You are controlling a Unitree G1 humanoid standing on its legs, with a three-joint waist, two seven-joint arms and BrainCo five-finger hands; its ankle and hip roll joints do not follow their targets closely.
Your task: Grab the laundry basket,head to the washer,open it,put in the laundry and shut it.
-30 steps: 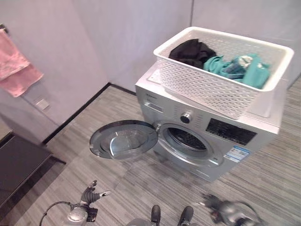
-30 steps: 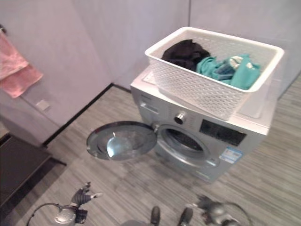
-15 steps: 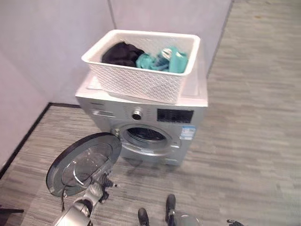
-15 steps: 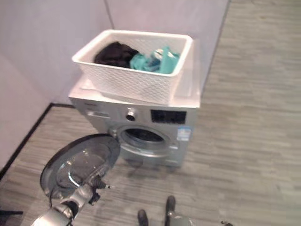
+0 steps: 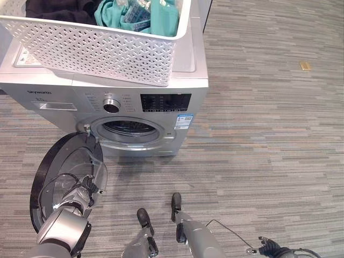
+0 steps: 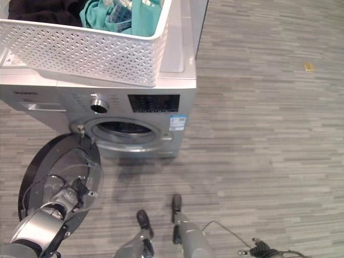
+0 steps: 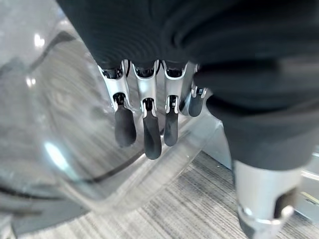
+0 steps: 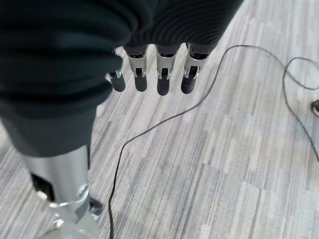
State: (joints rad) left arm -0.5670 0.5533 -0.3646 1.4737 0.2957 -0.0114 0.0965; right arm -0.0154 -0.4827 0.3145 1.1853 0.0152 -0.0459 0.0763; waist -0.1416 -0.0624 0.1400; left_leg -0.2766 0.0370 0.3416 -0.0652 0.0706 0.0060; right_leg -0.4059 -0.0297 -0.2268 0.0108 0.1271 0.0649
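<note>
In the left eye view, the laundry basket [image 5: 102, 37] sat atop the washer [image 5: 145, 102], its long axis running nine to three, at twelve o'clock from the left hand [image 5: 83, 189], the nearer one. In the left wrist view, relaxed fingers [image 7: 144, 132] hung by the open door [image 7: 65, 149]. In the right wrist view, the right hand [image 8: 154, 69] hung relaxed, empty.

One washer [image 5: 161, 102], one open door [image 5: 64, 177], one white laundry basket [image 5: 102, 48], two garments: one black [image 5: 54, 8], one teal [image 5: 145, 13]
</note>
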